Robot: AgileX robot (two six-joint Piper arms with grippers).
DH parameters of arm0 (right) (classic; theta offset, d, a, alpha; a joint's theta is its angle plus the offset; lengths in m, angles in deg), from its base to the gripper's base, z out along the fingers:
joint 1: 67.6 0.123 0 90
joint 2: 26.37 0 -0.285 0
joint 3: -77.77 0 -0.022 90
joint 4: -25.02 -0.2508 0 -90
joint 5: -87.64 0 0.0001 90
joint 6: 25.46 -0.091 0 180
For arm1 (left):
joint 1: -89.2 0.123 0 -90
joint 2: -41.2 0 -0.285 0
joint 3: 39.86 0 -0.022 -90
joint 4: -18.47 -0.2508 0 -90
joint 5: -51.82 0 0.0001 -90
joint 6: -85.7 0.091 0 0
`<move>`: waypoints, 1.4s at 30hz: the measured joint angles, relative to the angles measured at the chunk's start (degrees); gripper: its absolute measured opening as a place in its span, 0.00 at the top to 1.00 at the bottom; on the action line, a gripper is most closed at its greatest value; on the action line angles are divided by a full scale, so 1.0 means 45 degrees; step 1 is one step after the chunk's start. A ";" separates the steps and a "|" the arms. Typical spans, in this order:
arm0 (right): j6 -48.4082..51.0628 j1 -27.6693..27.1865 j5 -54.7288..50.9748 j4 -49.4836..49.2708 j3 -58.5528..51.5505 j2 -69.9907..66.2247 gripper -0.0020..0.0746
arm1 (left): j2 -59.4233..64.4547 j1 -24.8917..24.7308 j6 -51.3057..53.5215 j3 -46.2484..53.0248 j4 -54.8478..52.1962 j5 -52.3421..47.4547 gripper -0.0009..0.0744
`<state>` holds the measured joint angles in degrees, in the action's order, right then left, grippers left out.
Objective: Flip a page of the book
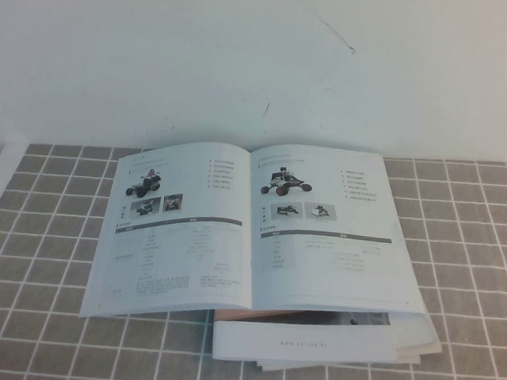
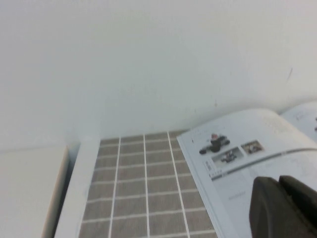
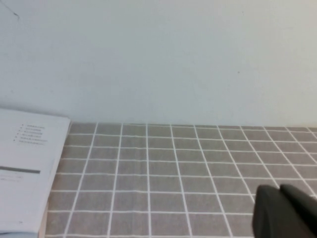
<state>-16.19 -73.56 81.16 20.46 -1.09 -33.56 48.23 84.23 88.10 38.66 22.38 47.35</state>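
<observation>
The book (image 1: 251, 229) lies open and flat on the grey checked cloth, top edge toward the wall. Its right-hand page (image 1: 324, 234) shows a black wheeled robot above two small photos and a dark grey bar. The left-hand page (image 1: 176, 232) shows another robot and two photos. Neither arm shows in the high view. My left gripper (image 2: 280, 181) is shut and empty, held up short of the book. My right gripper (image 3: 280, 190) is shut and empty, over bare cloth to the right of the book's edge (image 3: 29, 158).
Plain white booklets (image 1: 312, 344) with a peach sheet (image 1: 232, 313) lie under the book's near edge. A white wall stands close behind. A white ledge (image 2: 29, 188) borders the cloth (image 1: 466, 257) at the left.
</observation>
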 joint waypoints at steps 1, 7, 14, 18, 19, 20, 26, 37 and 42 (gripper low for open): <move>0.0000 0.0026 0.0131 0.0004 0.0000 0.0000 0.98 | 0.0000 0.0000 0.0000 0.0000 0.0000 0.0340 0.99; 0.0000 0.0810 0.0261 -0.0045 0.0000 0.0000 0.98 | 0.0000 0.0000 0.0029 0.0000 0.0000 0.0995 0.99; 0.0000 0.1177 0.0386 -0.0045 0.0000 0.0000 0.98 | 0.0000 0.0000 0.0029 0.0000 0.0000 0.0995 0.99; 0.0000 0.1177 0.0966 -0.0048 0.0000 0.0000 0.98 | 0.0000 0.0000 -0.0001 0.0000 0.0000 0.1845 0.99; 0.0000 0.1177 0.1348 -0.0070 0.0000 0.0000 0.98 | 0.0000 0.0000 -0.0050 0.0000 0.0000 0.2264 0.99; 0.0000 0.1177 0.1842 -0.0070 0.0000 0.0000 0.98 | 0.0000 0.0000 -0.0092 0.0000 0.0000 0.2564 0.99; -0.0163 0.1177 0.5360 -0.0093 0.0000 0.0000 0.98 | 0.0000 0.0000 -0.0285 0.0000 0.0000 0.5659 0.99; -0.0217 0.1177 0.7272 -0.0138 0.0000 0.0000 0.98 | 0.0000 0.0000 -0.0088 0.0000 0.0000 0.6607 0.99; -0.0217 0.1177 0.7610 -0.0158 0.0000 0.0007 0.98 | 0.0000 0.0000 -0.0088 0.0000 0.0000 0.6928 0.99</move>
<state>-17.17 -68.27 115.40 19.75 -1.09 -33.52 48.23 84.23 87.70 38.66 22.38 78.52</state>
